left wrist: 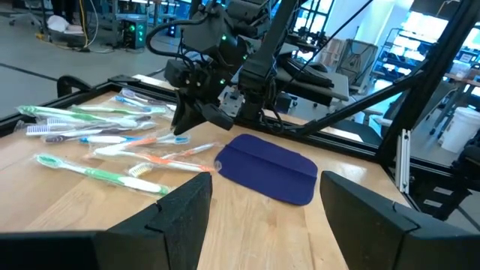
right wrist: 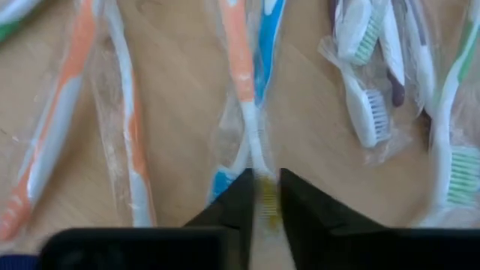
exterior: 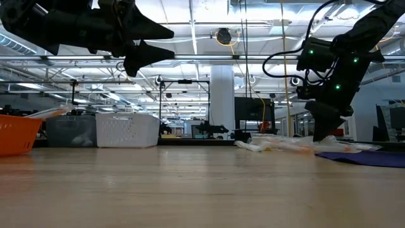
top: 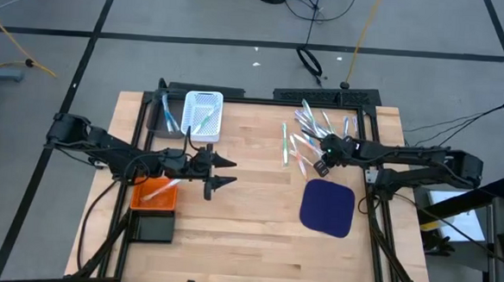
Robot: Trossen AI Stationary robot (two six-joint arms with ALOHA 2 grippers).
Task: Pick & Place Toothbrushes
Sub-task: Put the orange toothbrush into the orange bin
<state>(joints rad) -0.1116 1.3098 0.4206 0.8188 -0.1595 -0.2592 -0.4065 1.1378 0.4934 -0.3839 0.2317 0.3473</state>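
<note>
Two hands: right hand [right wrist: 262,196] pinches an orange toothbrush [right wrist: 241,75]; left hand [top: 220,172] hovers wide.

The wooden worktop [top: 248,218] carries a loose pile of wrapped toothbrushes [top: 309,131] at its far right, a dark blue mat [top: 328,207] just before them, a white basket [top: 203,114] at the far left, and an orange bin [top: 152,194] and a dark bin [top: 153,228] nearer on that side.
</note>
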